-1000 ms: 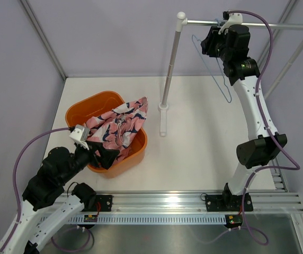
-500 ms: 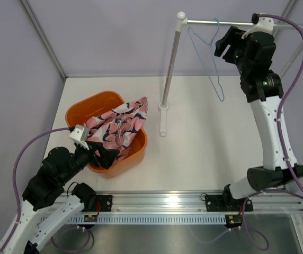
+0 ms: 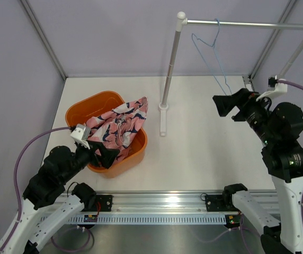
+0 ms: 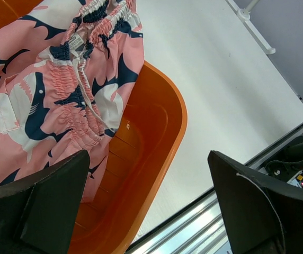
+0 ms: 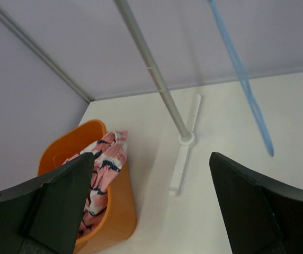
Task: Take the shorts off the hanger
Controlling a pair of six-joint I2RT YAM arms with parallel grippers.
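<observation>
The pink shorts with navy and white print lie bunched in the orange basket, one end draped over its right rim. They show close up in the left wrist view as shorts inside the basket. My left gripper hovers open over the basket's near rim, holding nothing. The light-blue hanger hangs bare by its hook from the rail. My right gripper is open and empty, to the near right of the hanger, apart from it.
The rail's silver post stands on a white foot mid-table, right of the basket. A second slanted post holds the rail's right end. Walls and frame bars close off the left and back.
My right gripper has opened, left the hanger and moved back from the rail toward the near right. The hanger hangs at about the same spot on the rail. The left arm has not moved.
</observation>
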